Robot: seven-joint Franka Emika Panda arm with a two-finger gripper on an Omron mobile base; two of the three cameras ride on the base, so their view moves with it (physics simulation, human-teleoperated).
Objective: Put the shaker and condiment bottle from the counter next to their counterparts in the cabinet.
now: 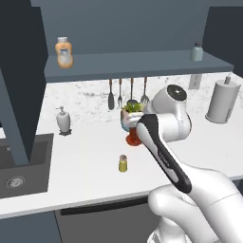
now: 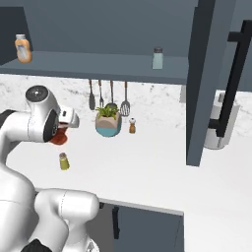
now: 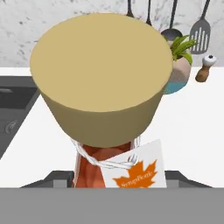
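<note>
The condiment bottle [image 3: 94, 166], dark red-brown with a wide tan cap and a white tag at the neck, stands upright between my gripper's [image 3: 116, 179] jaws, which are open around it. Its red base [image 1: 133, 139] shows below the hand [image 1: 137, 124], low over the counter in front of a plant pot; I cannot tell whether it touches. The yellow-olive shaker [image 1: 123, 163] stands alone on the counter, nearer the front edge [image 2: 64, 161]. On the cabinet shelf [image 1: 142, 64] the squat orange bottle [image 1: 63, 52] is at the left and the pale grey-green shaker [image 1: 197, 51] at the right.
A plant pot [image 2: 108, 123] and a small brown pepper mill [image 2: 132, 126] stand by the back wall under hanging utensils [image 1: 128, 92]. A soap dispenser [image 1: 63, 119] and sink [image 1: 19, 166] lie to the left, and a paper towel roll [image 1: 223, 100] to the right.
</note>
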